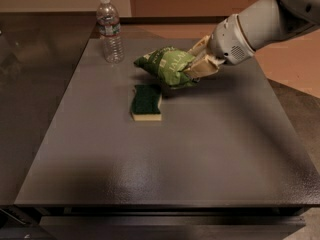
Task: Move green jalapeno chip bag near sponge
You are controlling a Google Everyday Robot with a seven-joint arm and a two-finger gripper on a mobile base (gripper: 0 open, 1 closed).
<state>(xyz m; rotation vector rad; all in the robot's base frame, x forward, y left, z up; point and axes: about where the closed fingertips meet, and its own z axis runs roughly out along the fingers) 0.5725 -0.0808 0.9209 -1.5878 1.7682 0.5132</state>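
Observation:
The green jalapeno chip bag [167, 66] is crinkled and bright green with pale lettering. My gripper [197, 64] is opening at its right end and letting it go just above the dark grey table [200, 149]. The bag hangs right behind the sponge [146, 102], which lies flat on the table with its dark green top up and its pale yellow layer showing at the front. The bag's lower edge is close over the sponge's far right corner. My white arm reaches in from the upper right.
A clear plastic water bottle [111, 30] with a white cap stands upright at the table's back left. A lower dark surface [30, 99] lies to the left of the table. The floor drops away on the right.

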